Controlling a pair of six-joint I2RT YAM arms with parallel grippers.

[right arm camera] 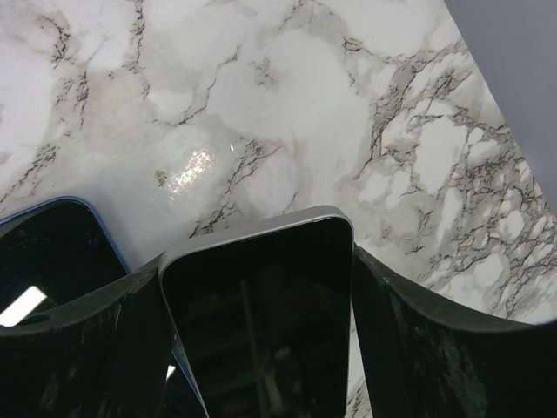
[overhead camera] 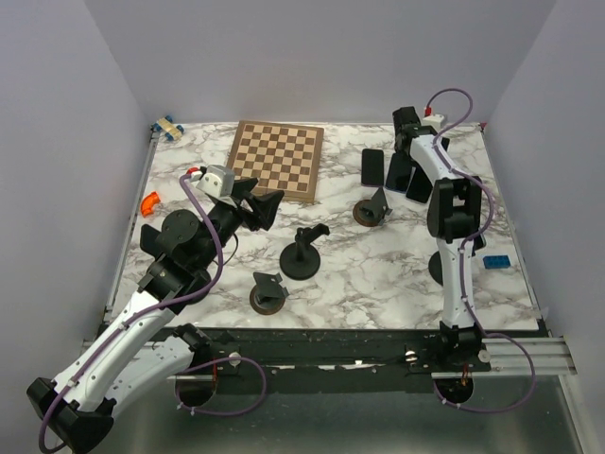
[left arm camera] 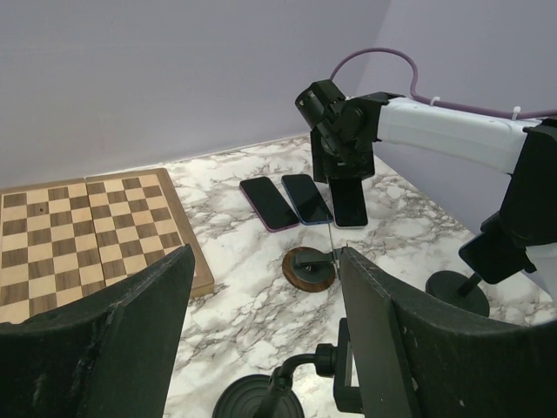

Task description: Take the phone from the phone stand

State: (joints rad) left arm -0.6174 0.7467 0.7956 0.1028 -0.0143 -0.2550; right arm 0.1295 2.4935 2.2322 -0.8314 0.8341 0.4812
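Looking across from the arms' side, the left gripper (left arm camera: 265, 261) is nearest me, hanging wide open over the marble desk (overhead camera: 378, 274) with nothing in it. Beyond it the black stand (overhead camera: 302, 257) and the wooden-based stand (left arm camera: 309, 268) are both bare. Farthest off, toward the back right corner, the right gripper (right arm camera: 257, 257) has its fingers against the two long sides of the phone (left arm camera: 350, 202), spread about as wide as the phone itself, so I take it to be holding it. The phone is off any stand and sits low, just beside a blue-edged phone (left arm camera: 306, 198) that lies flat next to a purple-edged phone (left arm camera: 270, 203). Whether its lower end touches the desk I cannot tell.

My guess is that the step in hand is setting it down. To do that well, I would lower it until the free short edge rests on bare marble and lean it over to lie parallel with its neighbours, keeping it off the blue-edged phone. Only then would I let the fingers part and lift straight away.

The phone's long axis runs along the fingers, tilted about midway between flat and upright; its free short end points down at the desk and its dark glass faces back toward the left arm
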